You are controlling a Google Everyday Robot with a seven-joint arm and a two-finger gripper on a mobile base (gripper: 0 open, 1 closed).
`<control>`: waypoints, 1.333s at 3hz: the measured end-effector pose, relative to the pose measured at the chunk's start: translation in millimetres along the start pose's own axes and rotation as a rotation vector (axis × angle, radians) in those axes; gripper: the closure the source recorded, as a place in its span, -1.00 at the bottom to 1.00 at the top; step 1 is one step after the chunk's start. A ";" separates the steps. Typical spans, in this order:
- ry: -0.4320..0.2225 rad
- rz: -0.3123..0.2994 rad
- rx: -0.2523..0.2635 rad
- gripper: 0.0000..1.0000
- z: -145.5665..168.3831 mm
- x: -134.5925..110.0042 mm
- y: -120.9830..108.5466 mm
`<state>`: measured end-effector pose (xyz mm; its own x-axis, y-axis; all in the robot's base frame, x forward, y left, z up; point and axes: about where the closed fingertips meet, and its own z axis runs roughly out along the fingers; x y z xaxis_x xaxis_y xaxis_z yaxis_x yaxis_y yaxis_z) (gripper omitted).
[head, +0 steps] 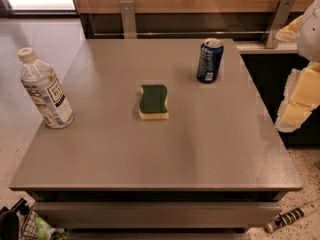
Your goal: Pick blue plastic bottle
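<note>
The blue plastic bottle (46, 89) stood upright at the left edge of the bench (165, 154), well apart from the gripper (299, 101) hanging beyond the right edge, which I could not tell was open or closed.

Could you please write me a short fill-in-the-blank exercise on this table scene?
1. In the camera view, the blue plastic bottle stands upright near the table's ____ edge.
2. The sponge lies with its ____ side up.
3. The pincer hovers beyond the table's ____ edge, far from the bottle.
Missing words: left; green; right.
</note>
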<state>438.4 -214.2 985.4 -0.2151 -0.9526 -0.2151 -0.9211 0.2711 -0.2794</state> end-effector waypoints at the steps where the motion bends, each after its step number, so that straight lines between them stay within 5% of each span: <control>1: 0.000 0.000 0.000 -1.00 0.0 0.0 0.0; 2: -0.067 -0.005 0.003 -1.00 5.8 -12.8 -2.5; 3: -0.274 0.002 0.004 -1.00 34.7 -41.6 -5.1; 4: -0.577 -0.008 0.009 -1.00 66.7 -99.3 -18.6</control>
<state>498.6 -115.4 949.5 0.0057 -0.7258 -0.6879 -0.9187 0.2678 -0.2902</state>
